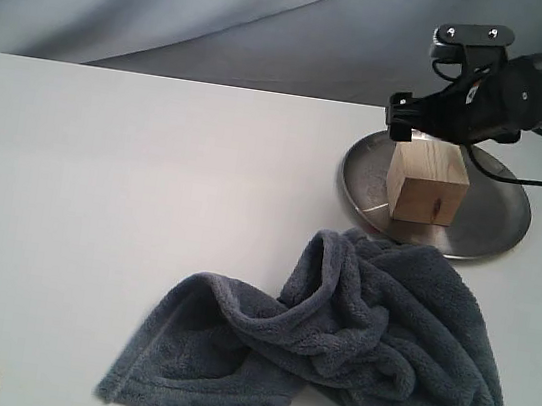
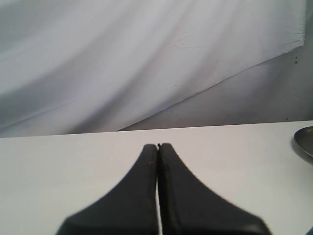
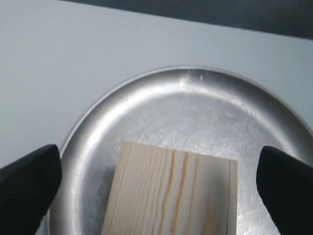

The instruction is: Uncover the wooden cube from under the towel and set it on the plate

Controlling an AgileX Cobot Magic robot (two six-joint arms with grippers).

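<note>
Starting on the left, the left claw is held high over the pale bench with its two dark fingers pressing flat together, gripping nothing, and a draped grey backdrop cloth is hanging behind it. Its wrist view is just catching the edge of the plate at the far side. Moving toward the middle, the towel is lying in a rumpled grey-blue heap on the near part of the bench, one flat corner trailing out to the left and thick folds bunching up on the right. Its far edge is coming right up to the near rim of the plate, and whether cloth and steel are touching is hard to call. The wooden cube is sitting uncovered on that plate, resting flat on the shiny surface, well clear of the towel. The right claw is hovering just above and behind the cube, spread wide. In the right wrist view its fingertips are standing far out to either side of the block, with bare steel showing between each tip and the wood, so nothing is being gripped.
</note>
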